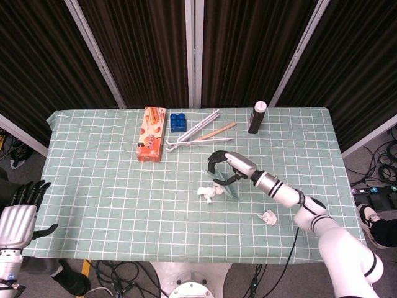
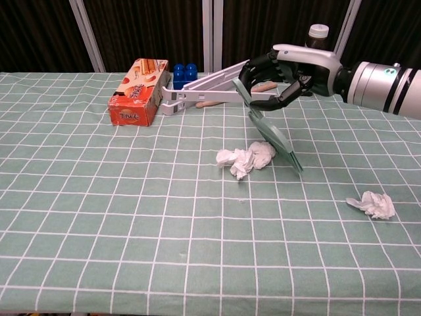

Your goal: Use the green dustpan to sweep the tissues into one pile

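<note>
green dustpan (image 2: pixel 273 135) was gripped in my right hand (image 2: pixel 279 72), its edge against two tissues (image 2: pixel 245 158) lying together mid-table. a third tissue (image 2: pixel 372 203) lay well apart to the right. orange box (image 2: pixel 137 91), blue blocks (image 2: pixel 184 72), white tongs (image 2: pixel 214 89) and dark bottle (image 1: pixel 257 117) stood behind. my left hand (image 1: pixel 17 217) hung off-table, fingers apart, holding nothing.

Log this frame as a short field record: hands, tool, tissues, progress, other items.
right hand: holds the green dustpan, blade tilted, low edge at the table
left hand: off the table's left edge, holding nothing
tissues: two wads touching beside the dustpan; third tissue alone to the right
progress: one tissue not yet in the pile
other items: snack box, blue blocks, dark bottle
</note>
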Tool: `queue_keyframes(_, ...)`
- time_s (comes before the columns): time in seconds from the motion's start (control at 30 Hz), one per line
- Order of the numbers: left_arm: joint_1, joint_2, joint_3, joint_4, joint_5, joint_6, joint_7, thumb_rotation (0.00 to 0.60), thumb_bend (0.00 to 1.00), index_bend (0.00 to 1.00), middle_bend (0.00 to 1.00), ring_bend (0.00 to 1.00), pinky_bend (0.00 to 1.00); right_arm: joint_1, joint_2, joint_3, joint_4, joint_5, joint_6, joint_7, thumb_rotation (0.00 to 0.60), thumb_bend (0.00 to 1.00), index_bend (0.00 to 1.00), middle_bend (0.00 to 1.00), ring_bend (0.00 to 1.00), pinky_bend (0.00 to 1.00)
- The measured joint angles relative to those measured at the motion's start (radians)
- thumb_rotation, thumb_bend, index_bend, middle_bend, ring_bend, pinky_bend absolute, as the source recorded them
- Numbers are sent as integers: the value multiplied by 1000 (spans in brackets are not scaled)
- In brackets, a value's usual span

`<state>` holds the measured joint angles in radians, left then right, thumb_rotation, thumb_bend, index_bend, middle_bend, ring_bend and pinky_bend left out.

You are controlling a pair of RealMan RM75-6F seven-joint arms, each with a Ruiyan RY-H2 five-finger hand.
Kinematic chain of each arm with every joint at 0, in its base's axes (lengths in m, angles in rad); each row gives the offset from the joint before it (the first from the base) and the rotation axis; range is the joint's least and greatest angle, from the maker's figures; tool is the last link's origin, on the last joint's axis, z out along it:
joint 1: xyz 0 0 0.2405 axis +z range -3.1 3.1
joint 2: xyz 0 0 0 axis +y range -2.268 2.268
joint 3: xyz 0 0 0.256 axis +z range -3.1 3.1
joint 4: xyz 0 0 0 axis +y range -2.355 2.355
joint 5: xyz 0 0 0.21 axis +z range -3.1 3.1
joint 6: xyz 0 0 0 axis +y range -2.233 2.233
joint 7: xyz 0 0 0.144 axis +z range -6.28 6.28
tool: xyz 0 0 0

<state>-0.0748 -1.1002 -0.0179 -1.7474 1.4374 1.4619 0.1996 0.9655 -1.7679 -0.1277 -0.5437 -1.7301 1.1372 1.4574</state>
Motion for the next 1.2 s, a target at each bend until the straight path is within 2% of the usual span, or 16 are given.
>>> queue_keyframes(0.2,-4,-4,-1,21,12,-3,-27,600,69,103,68,33,78,-49,91,18,-126,18,90,-42,600,469,754,581,216,127)
queue_keyframes(0.3,-9,-8,-2,33,19,-7,-41,600,69,103,67,33,78,-93,150,28,-216,40,130,-115,600,473,754,584,216,127)
queue_keyframes(0.5,-21,-14,-7,57,38,-14,-68,600,69,103,68,33,78,-216,284,38,-488,105,195,-378,600,505,753,585,221,123)
queue_keyframes(0.7,-24,-15,-5,67,50,-15,-84,600,69,103,68,33,78,-378,419,22,-772,178,241,-653,600,517,742,585,222,105)
queue_keyframes(0.8,-22,-15,-2,67,52,-13,-88,600,69,103,68,33,78,-448,444,15,-832,214,251,-753,600,518,738,582,221,90)
queue_keyframes(0.93,-19,-15,3,67,59,-8,-92,600,69,103,68,33,78,-485,431,18,-865,251,226,-821,600,520,729,574,221,76)
queue_keyframes(1.2,-8,-18,12,75,62,-1,-111,600,69,103,68,33,78,-500,319,50,-831,256,180,-957,600,564,716,556,207,38)
